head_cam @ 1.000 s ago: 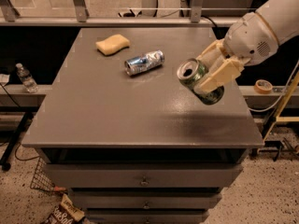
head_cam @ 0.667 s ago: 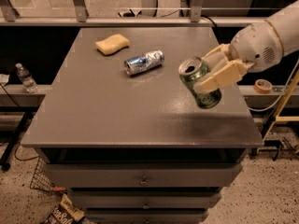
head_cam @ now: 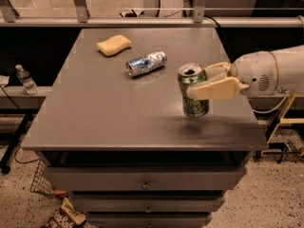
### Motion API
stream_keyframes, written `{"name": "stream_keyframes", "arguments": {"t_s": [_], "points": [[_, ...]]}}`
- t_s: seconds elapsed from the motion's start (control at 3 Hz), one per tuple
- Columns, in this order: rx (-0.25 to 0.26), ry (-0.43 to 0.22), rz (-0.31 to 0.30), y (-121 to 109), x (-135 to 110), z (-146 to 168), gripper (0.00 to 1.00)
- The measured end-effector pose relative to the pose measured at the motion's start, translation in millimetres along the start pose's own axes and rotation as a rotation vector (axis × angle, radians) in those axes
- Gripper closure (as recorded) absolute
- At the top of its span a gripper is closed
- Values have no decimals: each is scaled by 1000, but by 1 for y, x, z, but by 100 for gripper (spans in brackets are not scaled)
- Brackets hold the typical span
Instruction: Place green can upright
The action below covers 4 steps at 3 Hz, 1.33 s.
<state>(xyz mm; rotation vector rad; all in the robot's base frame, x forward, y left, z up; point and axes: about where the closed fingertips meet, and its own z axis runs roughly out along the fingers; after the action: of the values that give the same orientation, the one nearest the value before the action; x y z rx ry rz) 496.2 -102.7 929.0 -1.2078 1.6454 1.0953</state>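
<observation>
We log, on the grey worktop [head_cam: 95, 108]:
1. Green can [head_cam: 194, 103]: upright, opened top up, R-front area; we can't tell if its base touches the surface.
2. Gripper [head_cam: 197, 80]: comes in from the R, jaws clasped on the green can's upper half, one finger in front, one behind.
3. Blue can [head_cam: 146, 63]: on its side, mid-back.
4. Yellow sponge [head_cam: 114, 45]: back L.

No legible text anywhere. Green and silver aluminium drink can [head_cam: 194, 103], upright and clasped between the fingers of the cream two-finger gripper [head_cam: 200, 80] over the right side of the grey drawer table [head_cam: 95, 108]: pale markings, unreadable. Blue and silver can [head_cam: 146, 63] lying up-left of the gripper: print unreadable. Brown snack packet [head_cam: 64, 217] on the floor, far down-left of the gripper: lettering too blurred.
</observation>
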Motion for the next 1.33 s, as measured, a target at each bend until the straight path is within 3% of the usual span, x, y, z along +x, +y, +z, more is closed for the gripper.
{"name": "stream_keyframes", "arguments": {"t_s": [0.33, 0.67, 1.33], "points": [[59, -110, 7, -7, 3, 4, 100], [141, -184, -43, -12, 5, 6, 100], [212, -218, -99, -15, 14, 12, 100]]}}
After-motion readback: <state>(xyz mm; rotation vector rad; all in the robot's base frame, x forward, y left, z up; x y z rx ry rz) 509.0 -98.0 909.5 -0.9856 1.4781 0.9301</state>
